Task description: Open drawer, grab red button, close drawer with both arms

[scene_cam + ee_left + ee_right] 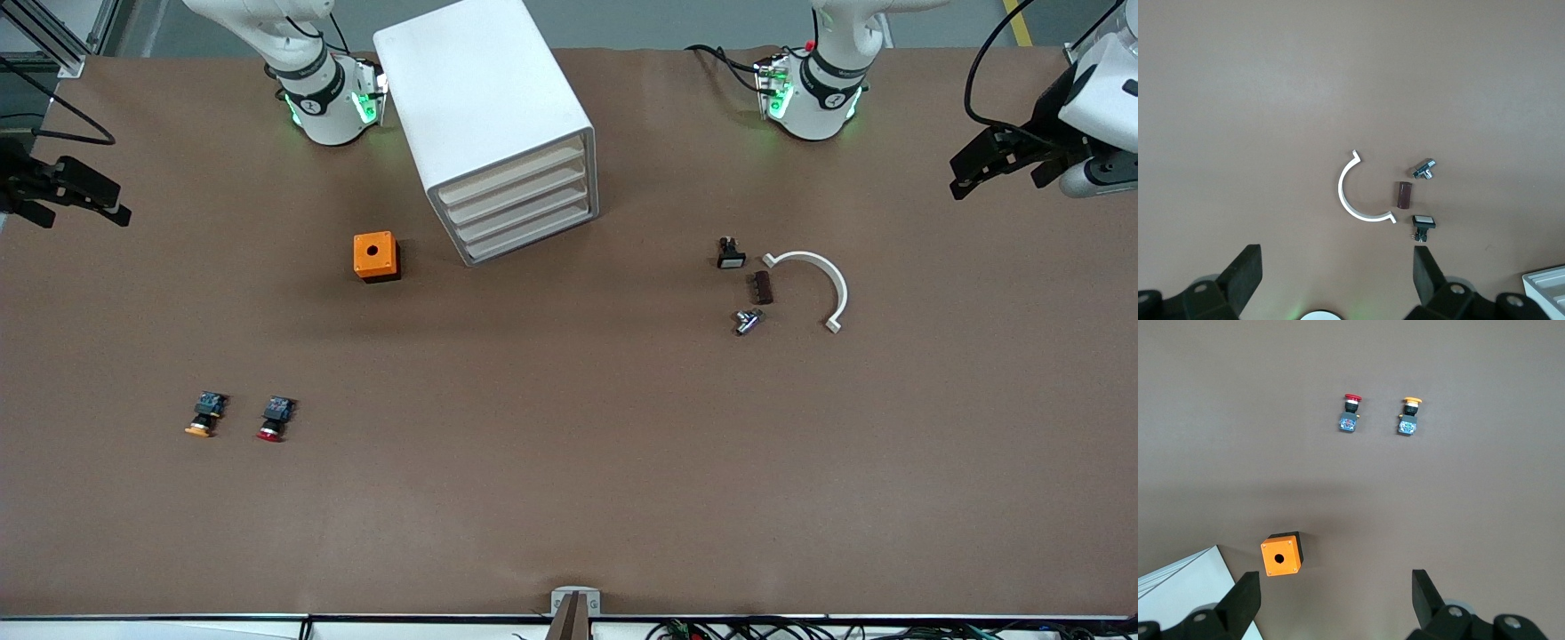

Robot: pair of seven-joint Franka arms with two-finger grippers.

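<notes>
The white drawer cabinet (498, 124) stands between the two arm bases, and all of its four drawers (520, 209) look pushed in; none stands out from the front. The red button (273, 419) lies on the brown table (569, 498), well nearer to the front camera than the cabinet and toward the right arm's end of the table, just beside an orange-capped button (204, 416). No gripper holds it. This picture would fit two stages equally: a stage where the drawers are shut and the button waits on the table to be taken, or a stage where the drawer is closed again and the button was set down. I cannot decide between them from this moment. The right gripper (67, 191) hangs over the table edge at the right arm's end, its fingers (1241, 603) spread wide and holding nothing, with the orange box (1281, 555) in its view. The left gripper (1000, 160) hangs over the left arm's end, also released, fingers (1245, 273) wide apart, near nothing; a white curved bracket (813, 284), a small brown cylinder (762, 287), a metal fitting (747, 321) and a small black switch (730, 253) lie on the table toward that end.
</notes>
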